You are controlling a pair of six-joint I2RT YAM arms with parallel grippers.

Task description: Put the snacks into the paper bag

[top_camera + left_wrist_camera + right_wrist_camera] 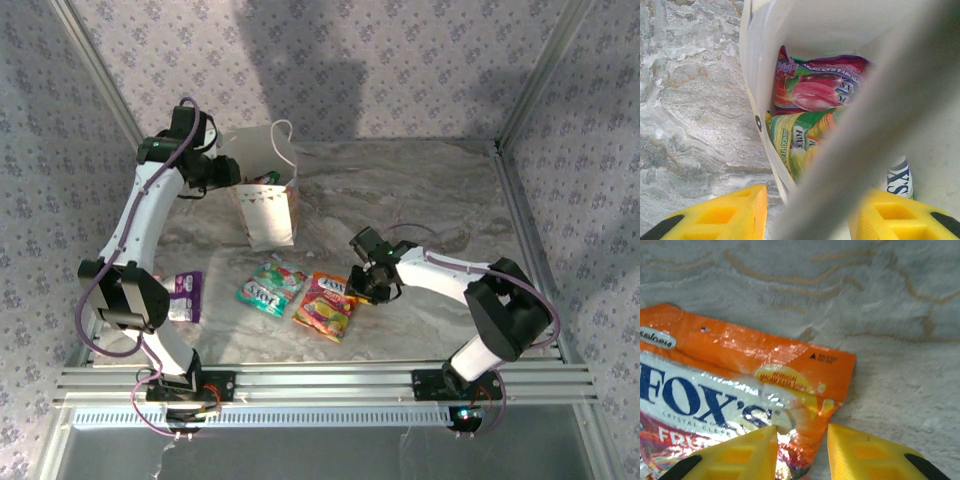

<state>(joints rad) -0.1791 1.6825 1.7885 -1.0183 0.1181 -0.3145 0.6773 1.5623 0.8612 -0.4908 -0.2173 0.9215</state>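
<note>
Straddling one edge of the red-orange packet [740, 365], the right end effector [802, 437] stands narrowed, one finger over the foil and one beside it on the desk [430, 200]; a firm pinch cannot be confirmed. The left end effector [812, 200] is part open at the rim of the paper bag [270, 215], which stands at the desk's far left with several bagged packets [815, 95] inside. A teal packet [270, 287] and a purple packet [186, 296] lie on the desk.

Risk: glossy foil gripped only at its edge may slip out on lifting.

Risk: a dangling packet may catch the bag rim and tip the bag.
</note>
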